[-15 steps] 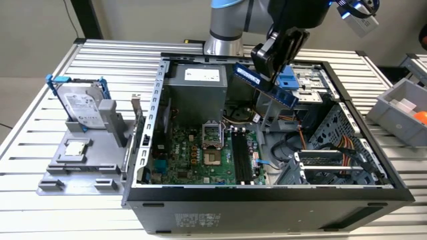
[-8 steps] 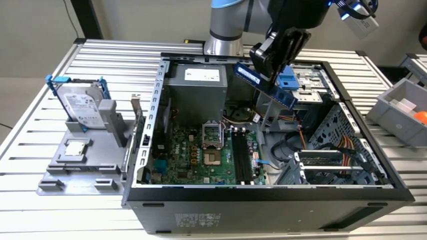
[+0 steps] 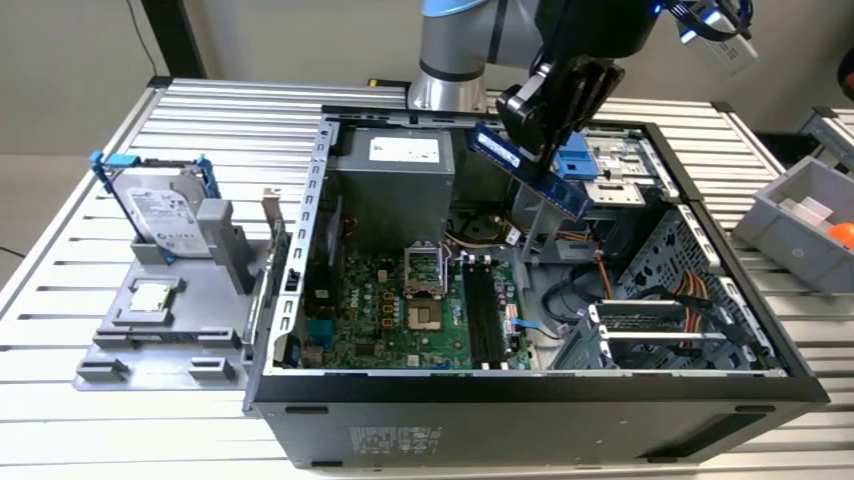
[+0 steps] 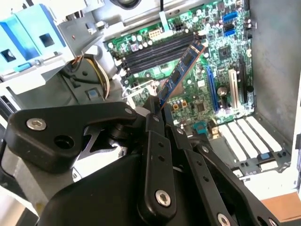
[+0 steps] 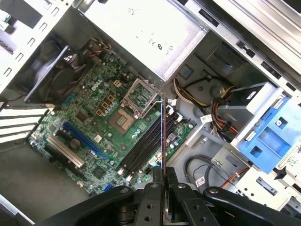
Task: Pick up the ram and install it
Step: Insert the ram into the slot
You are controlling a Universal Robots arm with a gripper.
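Note:
The ram is a narrow blue stick held tilted in the air over the open computer case, above the right part of the motherboard. My gripper is shut on its upper part. In the second wrist view the ram points from my gripper toward the dark memory slots. In the first wrist view the ram shows edge-on, rising from my gripper at an angle to the memory slots. It hangs apart from the slots.
A silver hard drive in a blue frame and a small square processor sit on a grey stand at the exterior view's left. A grey bin stands at the right. Inside the case are the power supply, cables and a blue drive bay.

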